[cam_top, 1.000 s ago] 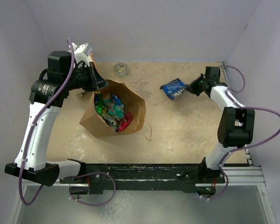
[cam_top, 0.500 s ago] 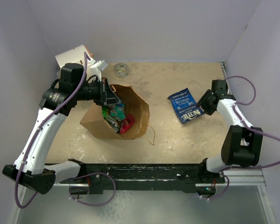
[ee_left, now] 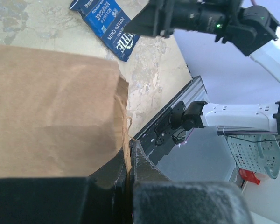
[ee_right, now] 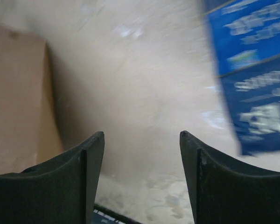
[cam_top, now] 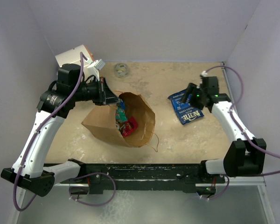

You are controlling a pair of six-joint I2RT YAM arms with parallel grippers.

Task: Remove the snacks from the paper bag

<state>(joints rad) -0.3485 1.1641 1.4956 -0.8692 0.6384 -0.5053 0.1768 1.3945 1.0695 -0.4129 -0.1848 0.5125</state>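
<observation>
A grey ring [cam_top: 121,70] sits at the upper edge and a white cylinder [cam_top: 72,55] in the upper left corner, behind the paper bag [cam_top: 142,126]. Our left gripper [cam_top: 113,99] clamps the bag's rim at centre left, with snacks [cam_top: 123,122] inside. The table [cam_top: 177,137] is mottled beige and the walls [cam_top: 144,28] lilac. Our right gripper [cam_top: 190,96], holding the blue packet [cam_top: 187,109] a second ago, now hangs open beside it at centre right.

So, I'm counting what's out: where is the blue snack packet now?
Top view: the blue packet lies flat on the table, right side, apart from the paper bag to its left.
</observation>
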